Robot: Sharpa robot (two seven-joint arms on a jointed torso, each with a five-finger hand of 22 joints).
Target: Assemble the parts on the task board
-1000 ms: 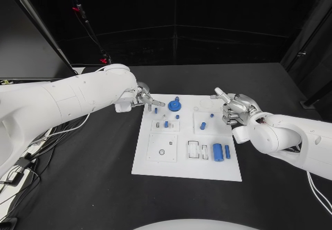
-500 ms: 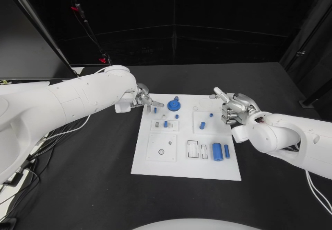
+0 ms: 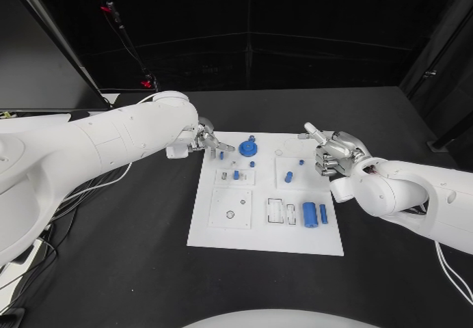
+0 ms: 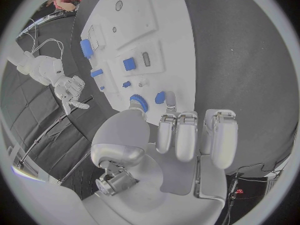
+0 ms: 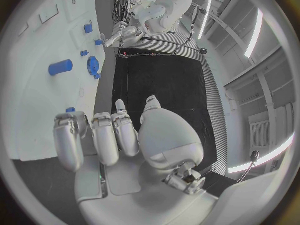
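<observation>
The white task board (image 3: 258, 232) lies in the middle of the table with several blue parts on it. A blue toothed wheel (image 3: 249, 147) stands near its far edge, with short pegs (image 3: 289, 178) around it. A thick blue cylinder (image 3: 310, 215) and a slim one (image 3: 323, 215) lie at the near right. My left hand (image 3: 205, 142) hovers at the board's far left corner, most fingers curled and holding nothing; the wheel (image 4: 139, 103) sits just past its fingertips. My right hand (image 3: 335, 156) hangs over the board's right edge, fingers loosely apart and bare, a small blue peg (image 5: 70, 110) beside them.
Black tabletop (image 3: 118, 260) surrounds the board on all sides. Cables (image 3: 59, 198) trail off the table's left side under my left arm. Several recesses (image 3: 281, 212) in the board's near half stand unfilled.
Both hands stay almost where they were; the right hand has edged slightly toward the board.
</observation>
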